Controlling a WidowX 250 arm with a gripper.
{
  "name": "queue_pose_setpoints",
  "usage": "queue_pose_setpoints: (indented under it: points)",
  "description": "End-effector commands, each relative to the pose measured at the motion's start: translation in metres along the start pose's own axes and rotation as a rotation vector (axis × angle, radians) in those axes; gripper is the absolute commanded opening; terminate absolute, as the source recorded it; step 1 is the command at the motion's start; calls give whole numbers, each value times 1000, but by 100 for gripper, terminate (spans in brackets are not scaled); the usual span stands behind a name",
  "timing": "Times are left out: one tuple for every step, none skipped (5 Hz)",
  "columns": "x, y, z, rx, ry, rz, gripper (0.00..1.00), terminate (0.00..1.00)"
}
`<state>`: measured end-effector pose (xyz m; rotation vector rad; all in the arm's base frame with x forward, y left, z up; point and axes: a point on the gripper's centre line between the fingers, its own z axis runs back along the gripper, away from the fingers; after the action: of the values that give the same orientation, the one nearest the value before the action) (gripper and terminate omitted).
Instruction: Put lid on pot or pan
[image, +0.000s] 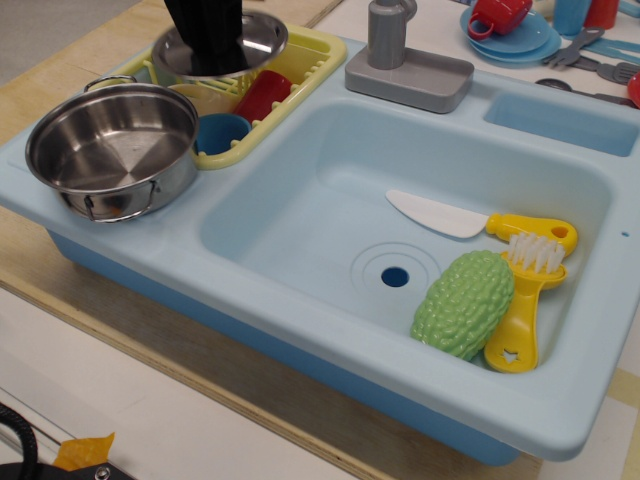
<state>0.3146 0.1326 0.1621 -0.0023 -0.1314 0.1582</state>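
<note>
One black gripper (205, 45) comes down from the top edge at the far left, over the yellow dish rack (305, 62). Its fingers are hidden against the dark body, so I cannot tell for certain how the jaws stand, but the lid (262, 35) hangs up around the gripper's lower end, lifted clear of the rack floor and tilted a little, so it looks clamped at the centre. The lid's shiny rim shows on both sides of the black body; its knob is hidden.

Below it in the rack lie a small blue cup (221, 132), standing with its mouth up at the near end, and a red cup (262, 95) on its side just beyond the blue one.

The pot (112, 148) sits open on the near left corner of the light blue sink unit (300, 300), just beside the rack, one wire handle toward the far side and one toward the near side. It is apart from the lid.

In the basin, on the right, rest a white knife with a yellow handle (470, 220), a yellow brush (528, 300) and a green bumpy vegetable (462, 303) touching the brush. A grey faucet (405, 60) stands at the far rim.
</note>
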Motion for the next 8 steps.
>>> queue_pose_setpoints:
  points:
    - [-39,-8,44,51,-58,132,0,0]
    - [-62,-10,44,35,-62,194,0,0]
    - [-81,-11,41,17,-19,257,0,0]
    - [-91,-5,35,2,-11,304,0,0]
    - [-91,3,32,-7,5,325,0,0]
    - [-88,7,24,-32,49,338,100,0]
    - [-91,9,18,-49,62,352,100,0]
    - [-96,12,16,-48,85,374,100,0]
